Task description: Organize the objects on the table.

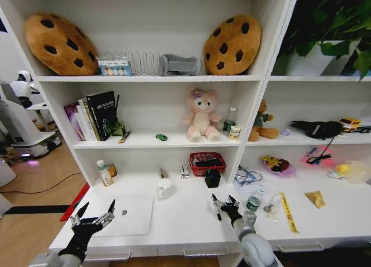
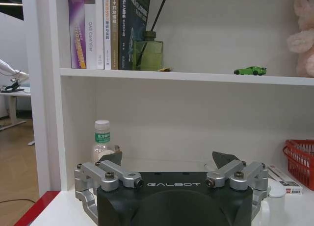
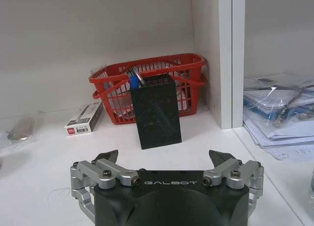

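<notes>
A thin silver-white laptop (image 1: 130,215) lies shut on the white table (image 1: 191,223) at the front left. My left gripper (image 1: 95,209) (image 2: 168,160) hovers open at the laptop's left edge, holding nothing. My right gripper (image 1: 223,201) (image 3: 163,157) is open and empty over the table's middle, facing a black mesh pen holder (image 1: 213,178) (image 3: 157,111). A blue pen (image 3: 133,82) sticks out of the holder beside another pen. The tiny green toy car (image 1: 161,137) (image 2: 250,70) sits on the shelf above.
A red basket (image 1: 206,161) (image 3: 147,71) stands behind the holder against a shelf upright. A small bottle (image 1: 103,173) (image 2: 102,138), a white cup (image 1: 164,189), a small can (image 1: 253,203), a yellow strip (image 1: 288,212) and papers (image 3: 279,113) lie on the table. Books (image 2: 105,30) stand at the left end of the shelf above.
</notes>
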{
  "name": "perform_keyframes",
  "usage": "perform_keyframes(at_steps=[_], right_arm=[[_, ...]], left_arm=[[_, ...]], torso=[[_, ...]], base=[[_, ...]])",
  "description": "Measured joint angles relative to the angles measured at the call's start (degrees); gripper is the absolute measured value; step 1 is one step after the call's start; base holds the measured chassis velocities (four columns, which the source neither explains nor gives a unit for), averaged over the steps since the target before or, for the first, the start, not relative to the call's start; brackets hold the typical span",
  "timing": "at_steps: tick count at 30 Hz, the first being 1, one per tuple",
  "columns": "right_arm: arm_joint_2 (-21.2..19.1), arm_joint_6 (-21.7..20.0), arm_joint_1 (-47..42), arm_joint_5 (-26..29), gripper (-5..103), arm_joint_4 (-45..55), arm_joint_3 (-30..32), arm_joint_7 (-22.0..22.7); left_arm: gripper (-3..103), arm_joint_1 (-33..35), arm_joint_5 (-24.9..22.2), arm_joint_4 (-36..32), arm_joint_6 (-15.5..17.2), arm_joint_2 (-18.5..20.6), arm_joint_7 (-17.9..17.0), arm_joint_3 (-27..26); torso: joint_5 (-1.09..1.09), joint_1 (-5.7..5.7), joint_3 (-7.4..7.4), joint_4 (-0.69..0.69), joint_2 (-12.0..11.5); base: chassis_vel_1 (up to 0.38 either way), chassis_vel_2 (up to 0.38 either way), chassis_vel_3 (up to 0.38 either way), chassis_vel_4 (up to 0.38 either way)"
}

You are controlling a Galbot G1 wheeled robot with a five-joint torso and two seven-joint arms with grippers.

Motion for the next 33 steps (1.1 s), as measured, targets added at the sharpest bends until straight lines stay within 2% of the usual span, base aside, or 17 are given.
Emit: perform_keyframes(at_steps=[4,10,17,23,30,33], right_arm=[[-1.08,-0.81,1.33,0.57,100,-0.48,-1.09,0.03],[-4.75,-4.12,5.17,3.95,100,-0.36,-6.17,3.09],[-4.62,-5.2,6.51,6.19,100,-1.02,-9.3,6.29],[-2.77,-5.62,8.45,6.94,100,-3.11,-11.45,9.48],[-2.74,-5.96,10.43,7.15,102,-5.14,-12.73,10.04],[-3.05,-6.03,11.01,7.11,100,-5.6,-13.16,10.29]], left_arm=[[100,0.0,0.0,0.0,0.0,0.0,0.0,0.0],[100,0.0,0.0,0.0,0.0,0.0,0.01,0.0],[100,0.0,0.0,0.0,0.0,0.0,0.01,0.0],[100,0.0,0.0,0.0,0.0,0.0,0.01,0.0],[100,0.0,0.0,0.0,0.0,0.0,0.01,0.0],[100,0.0,0.0,0.0,0.0,0.0,0.01,0.0]], torso=[[0.0,0.0,0.0,0.0,0.0],[0.0,0.0,0.0,0.01,0.0],[-0.02,0.0,0.0,0.0,0.01],[0.0,0.0,0.0,0.01,0.01],[0.0,0.0,0.0,0.01,0.01],[-0.01,0.0,0.0,0.01,0.01]], base=[[0.0,0.0,0.0,0.0],[0.0,0.0,0.0,0.0],[0.0,0.0,0.0,0.0],[0.0,0.0,0.0,0.0],[0.0,0.0,0.0,0.0],[0.0,0.0,0.0,0.0]])
